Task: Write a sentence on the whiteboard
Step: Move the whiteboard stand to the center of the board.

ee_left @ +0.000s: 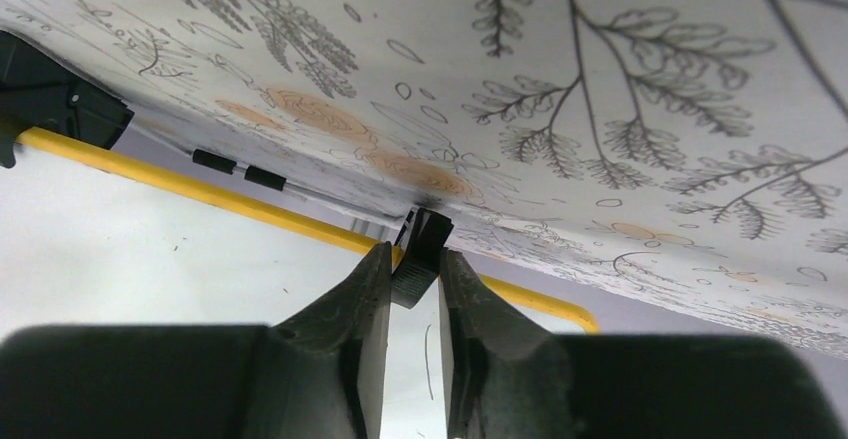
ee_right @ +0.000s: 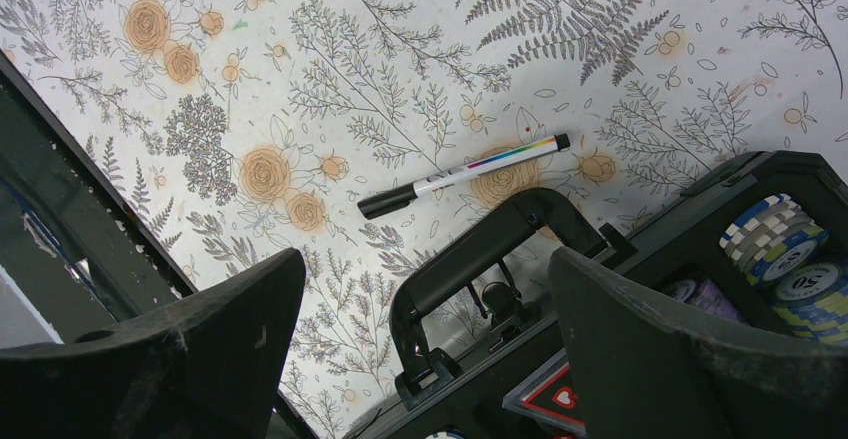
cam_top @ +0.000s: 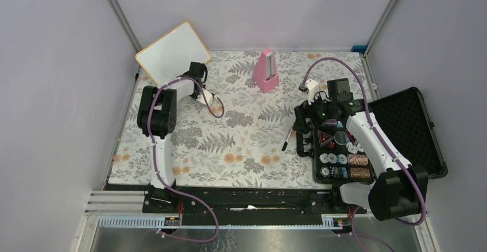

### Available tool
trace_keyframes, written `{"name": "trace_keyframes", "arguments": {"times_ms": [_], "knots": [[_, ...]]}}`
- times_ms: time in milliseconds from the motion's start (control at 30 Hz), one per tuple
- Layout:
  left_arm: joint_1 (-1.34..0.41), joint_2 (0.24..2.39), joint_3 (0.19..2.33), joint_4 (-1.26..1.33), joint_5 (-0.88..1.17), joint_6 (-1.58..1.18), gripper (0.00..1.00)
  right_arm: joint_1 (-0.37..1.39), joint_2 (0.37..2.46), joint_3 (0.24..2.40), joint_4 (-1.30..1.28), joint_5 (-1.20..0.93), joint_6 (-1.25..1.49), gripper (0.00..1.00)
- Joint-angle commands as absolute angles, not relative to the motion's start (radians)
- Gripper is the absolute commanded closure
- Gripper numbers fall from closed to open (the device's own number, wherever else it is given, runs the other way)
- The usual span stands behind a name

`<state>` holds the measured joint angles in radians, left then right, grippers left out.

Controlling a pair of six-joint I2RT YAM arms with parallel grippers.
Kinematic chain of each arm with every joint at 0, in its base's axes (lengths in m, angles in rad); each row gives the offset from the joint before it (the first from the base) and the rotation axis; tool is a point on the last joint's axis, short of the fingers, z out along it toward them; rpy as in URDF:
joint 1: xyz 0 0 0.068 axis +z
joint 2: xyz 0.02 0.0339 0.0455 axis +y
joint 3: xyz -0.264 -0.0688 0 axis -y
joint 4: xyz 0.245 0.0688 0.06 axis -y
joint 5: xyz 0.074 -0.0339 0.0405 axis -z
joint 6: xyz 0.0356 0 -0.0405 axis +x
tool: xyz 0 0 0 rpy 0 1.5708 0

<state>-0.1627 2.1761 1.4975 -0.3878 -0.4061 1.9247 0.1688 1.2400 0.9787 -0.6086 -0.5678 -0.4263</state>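
The whiteboard (cam_top: pixel 172 51) leans tilted at the back left, white with a light-wood rim. Its face looks blank in the top view, and the sentence does not show. In the left wrist view the board (ee_left: pixel 150 249) has a yellow rim and one faint short stroke. My left gripper (cam_top: pixel 197 68) is at the board's lower edge. Its jaws (ee_left: pixel 415 269) are shut on the board's small black foot (ee_left: pixel 428 239). A black-capped marker (cam_top: pixel 285 138) (ee_right: pixel 465 174) lies on the floral mat. My right gripper (cam_top: pixel 301 128) (ee_right: pixel 425 299) hangs open beside it, holding nothing.
A pink metronome-like object (cam_top: pixel 266 71) stands at the back centre. An open black case (cam_top: pixel 402 120) with poker chips (cam_top: pixel 343 166) and its handle (ee_right: pixel 490 239) sits at the right under my right arm. Grey walls close in the left, back and right sides.
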Motion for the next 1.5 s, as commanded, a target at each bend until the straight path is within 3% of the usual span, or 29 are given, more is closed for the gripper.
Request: {"name": "trace_keyframes", "arguments": {"times_ms": [0,333,633,1033,1467], "knots": [[-0.161,2.146,1.405,-0.318,-0.443,2.007,0.82,0.165,1.23,1.0,-0.615,-0.568,-0.438,0.01],[-0.229,2.031,1.244,-0.273,-0.425,2.018,1.0,0.165,1.227,1.001,-0.618,-0.57,-0.435,0.01],[-0.403,1.887,1.027,-0.258,-0.445,1.925,1.0,0.164,1.206,1.002,-0.636,-0.559,-0.444,0.01],[-0.797,1.635,0.773,-0.436,-0.464,1.662,1.0,0.165,1.171,1.014,-0.67,-0.548,-0.455,0.01],[-1.119,1.523,0.731,-0.623,-0.435,1.377,1.0,0.164,1.166,1.01,-0.698,-0.521,-0.479,0.01]]}}
